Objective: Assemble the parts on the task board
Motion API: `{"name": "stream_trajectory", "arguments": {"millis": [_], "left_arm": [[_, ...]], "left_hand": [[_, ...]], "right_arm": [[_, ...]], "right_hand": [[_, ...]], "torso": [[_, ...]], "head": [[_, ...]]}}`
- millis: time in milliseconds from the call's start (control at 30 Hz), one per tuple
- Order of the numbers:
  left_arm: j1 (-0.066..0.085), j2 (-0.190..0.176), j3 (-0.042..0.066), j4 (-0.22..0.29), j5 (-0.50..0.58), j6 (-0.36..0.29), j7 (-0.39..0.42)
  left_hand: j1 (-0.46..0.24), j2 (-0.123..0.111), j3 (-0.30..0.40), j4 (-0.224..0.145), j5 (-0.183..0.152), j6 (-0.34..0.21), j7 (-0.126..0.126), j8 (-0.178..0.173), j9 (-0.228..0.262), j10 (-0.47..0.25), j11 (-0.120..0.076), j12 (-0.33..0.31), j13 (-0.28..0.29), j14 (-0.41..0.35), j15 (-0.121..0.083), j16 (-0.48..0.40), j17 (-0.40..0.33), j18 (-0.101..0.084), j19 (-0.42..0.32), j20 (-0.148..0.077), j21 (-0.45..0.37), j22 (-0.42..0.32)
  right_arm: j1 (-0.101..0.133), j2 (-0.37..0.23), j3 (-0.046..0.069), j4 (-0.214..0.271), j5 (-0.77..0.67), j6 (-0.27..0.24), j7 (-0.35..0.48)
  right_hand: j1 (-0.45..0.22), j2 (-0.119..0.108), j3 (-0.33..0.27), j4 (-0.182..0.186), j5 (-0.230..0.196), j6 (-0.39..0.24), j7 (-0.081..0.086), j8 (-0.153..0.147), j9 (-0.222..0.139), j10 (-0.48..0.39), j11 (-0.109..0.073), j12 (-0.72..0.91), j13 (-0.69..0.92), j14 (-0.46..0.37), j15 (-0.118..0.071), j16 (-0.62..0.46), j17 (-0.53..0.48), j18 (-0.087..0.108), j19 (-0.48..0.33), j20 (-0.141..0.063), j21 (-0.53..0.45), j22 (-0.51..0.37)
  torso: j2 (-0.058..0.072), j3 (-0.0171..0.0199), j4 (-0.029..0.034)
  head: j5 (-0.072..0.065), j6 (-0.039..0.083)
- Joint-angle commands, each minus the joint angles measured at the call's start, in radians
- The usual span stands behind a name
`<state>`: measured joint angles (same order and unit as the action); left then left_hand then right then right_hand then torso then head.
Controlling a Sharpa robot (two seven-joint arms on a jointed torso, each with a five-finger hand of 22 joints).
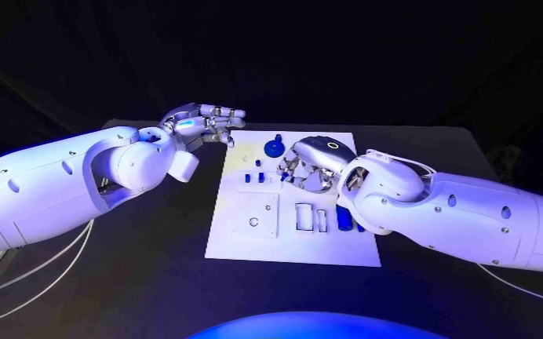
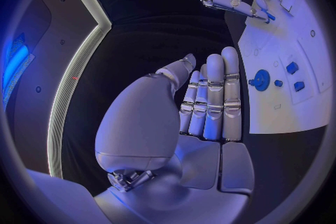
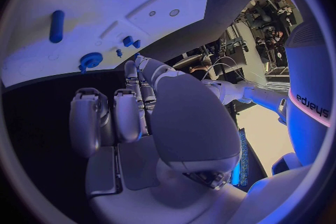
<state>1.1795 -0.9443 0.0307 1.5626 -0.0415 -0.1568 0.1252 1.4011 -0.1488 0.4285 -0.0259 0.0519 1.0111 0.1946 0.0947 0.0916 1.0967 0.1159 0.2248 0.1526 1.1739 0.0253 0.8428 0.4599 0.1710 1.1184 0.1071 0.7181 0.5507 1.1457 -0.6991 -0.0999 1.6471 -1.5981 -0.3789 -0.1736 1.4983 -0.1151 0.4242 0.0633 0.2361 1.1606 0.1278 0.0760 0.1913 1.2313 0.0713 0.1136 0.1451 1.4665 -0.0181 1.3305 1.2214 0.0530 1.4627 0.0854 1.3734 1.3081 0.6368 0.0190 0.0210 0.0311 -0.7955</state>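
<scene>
the task board (image 1: 255, 245) is a white plate lying flat in the middle of the black table (image 1: 136, 276), its long sides running away from the robot; on it, near the far edge, a round blue gear-like part (image 1: 274, 147) stands out, and just nearer lie a few small blue parts (image 1: 260, 176) close together; a longer blue part (image 1: 343, 216) lies by the board's right edge, partly behind the right arm; the near half carries pale raised rectangles and slots — a square block with a small hole (image 1: 255, 215) toward the left edge, two narrow upright frames (image 1: 311, 217) beside it.

the right hand (image 1: 314, 162) sits over the far-right part of the board, just beside the round part, its fingers bent down toward the plate; in the left wrist view its fingertips (image 2: 260, 11) hold a small blue piece well above the board; in the right wrist view the fingers (image 3: 115, 117) are curled inward toward the palm, with the board and a blue peg (image 3: 56, 26) beyond them.

the left hand (image 1: 207, 125) hovers off the board's far-left corner, above the bare table, apart from the plate; its fingers (image 2: 213, 95) lie straight and side by side, thumb standing away — nothing held; the round gear (image 2: 262, 79) lies just past its fingertips on the board.
</scene>
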Motion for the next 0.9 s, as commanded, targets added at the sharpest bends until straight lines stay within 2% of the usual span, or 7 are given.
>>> {"name": "stream_trajectory", "arguments": {"millis": [33,200,433,600,733,900], "left_arm": [[0.002,0.003,0.001,0.006,-0.003,0.012,0.012],[0.002,0.003,0.001,0.01,-0.003,0.01,0.014],[0.002,0.004,0.001,0.014,-0.003,0.01,0.012],[0.002,0.004,0.001,0.015,-0.003,0.012,0.011],[0.002,0.004,0.001,0.015,-0.003,0.013,0.01],[0.003,0.004,0.001,0.015,-0.003,0.014,0.008]], "left_hand": [[0.006,0.001,0.0,-0.005,0.0,-0.008,0.0,0.005,-0.002,-0.009,0.001,0.006,0.0,-0.006,0.003,-0.004,-0.002,0.012,-0.006,0.0,-0.005,-0.002],[0.006,0.001,0.0,-0.005,0.0,-0.008,0.0,0.005,-0.002,-0.009,0.001,0.006,0.0,-0.006,0.003,-0.004,-0.002,0.012,-0.006,0.0,-0.005,-0.002],[0.005,0.002,-0.001,-0.005,0.0,-0.008,0.0,0.005,-0.002,-0.009,0.001,0.008,0.0,-0.006,0.003,-0.004,-0.002,0.012,-0.007,0.001,-0.006,-0.002],[0.005,0.002,-0.001,-0.005,0.0,-0.008,0.0,0.005,-0.002,-0.009,0.001,0.008,0.0,-0.006,0.003,-0.004,-0.002,0.012,-0.007,0.001,-0.006,-0.002],[0.005,0.002,-0.001,-0.005,0.0,-0.008,0.0,0.005,-0.002,-0.009,0.001,0.008,0.0,-0.006,0.003,-0.004,-0.002,0.012,-0.007,0.001,-0.006,-0.002],[0.005,0.002,-0.001,-0.005,0.0,-0.008,0.0,0.005,-0.002,-0.009,0.001,0.008,0.0,-0.006,0.003,-0.004,-0.002,0.012,-0.007,0.001,-0.006,-0.002]], "right_arm": [[-0.026,0.027,-0.002,-0.014,-0.02,0.016,0.016],[-0.056,0.066,-0.006,-0.046,-0.025,0.025,0.018],[-0.077,0.097,-0.009,-0.086,-0.036,0.019,0.015],[-0.085,0.109,-0.01,-0.103,-0.04,0.02,0.017],[-0.087,0.115,-0.01,-0.109,-0.037,0.039,0.019],[-0.088,0.119,-0.01,-0.111,-0.035,0.057,0.023]], "right_hand": [[-0.008,-0.001,0.006,0.001,0.004,0.005,0.005,0.001,0.002,0.009,-0.009,-0.001,0.002,0.035,0.001,0.006,0.001,-0.007,0.008,0.003,0.004,0.169],[-0.01,-0.001,0.008,0.0,0.004,0.005,0.005,0.0,0.002,0.009,-0.009,-0.002,0.002,0.035,0.002,0.005,0.0,-0.007,0.007,0.003,0.003,0.169],[-0.015,0.0,0.011,-0.002,0.007,0.004,0.006,-0.001,0.002,0.009,-0.008,-0.003,0.002,0.035,0.002,0.005,0.0,-0.007,0.008,0.003,0.004,0.169],[-0.02,0.0,0.018,-0.008,0.016,0.004,0.006,-0.001,0.003,0.01,-0.008,-0.006,0.003,0.035,0.002,0.006,0.002,-0.007,0.009,0.003,0.006,0.171],[-0.023,-0.001,0.019,-0.009,0.017,0.004,0.006,-0.001,0.003,0.01,-0.008,-0.006,0.003,0.035,0.002,0.007,0.002,-0.008,0.01,0.003,0.008,0.172],[-0.025,-0.001,0.019,-0.009,0.017,0.005,0.006,-0.001,0.004,0.011,-0.008,-0.006,0.003,0.035,0.002,0.007,0.002,-0.008,0.01,0.003,0.008,0.172]], "torso": [[0.0,-0.0006,-0.0005],[0.001,-0.0005,0.0014],[0.001,-0.0001,0.0012],[0.001,0.0014,-0.0003],[0.001,0.0007,-0.0006],[0.002,0.0016,-0.0006]], "head": [[0.015,-0.006],[0.025,-0.012],[0.039,-0.019],[0.048,-0.024],[0.051,-0.026],[0.053,-0.028]]}}
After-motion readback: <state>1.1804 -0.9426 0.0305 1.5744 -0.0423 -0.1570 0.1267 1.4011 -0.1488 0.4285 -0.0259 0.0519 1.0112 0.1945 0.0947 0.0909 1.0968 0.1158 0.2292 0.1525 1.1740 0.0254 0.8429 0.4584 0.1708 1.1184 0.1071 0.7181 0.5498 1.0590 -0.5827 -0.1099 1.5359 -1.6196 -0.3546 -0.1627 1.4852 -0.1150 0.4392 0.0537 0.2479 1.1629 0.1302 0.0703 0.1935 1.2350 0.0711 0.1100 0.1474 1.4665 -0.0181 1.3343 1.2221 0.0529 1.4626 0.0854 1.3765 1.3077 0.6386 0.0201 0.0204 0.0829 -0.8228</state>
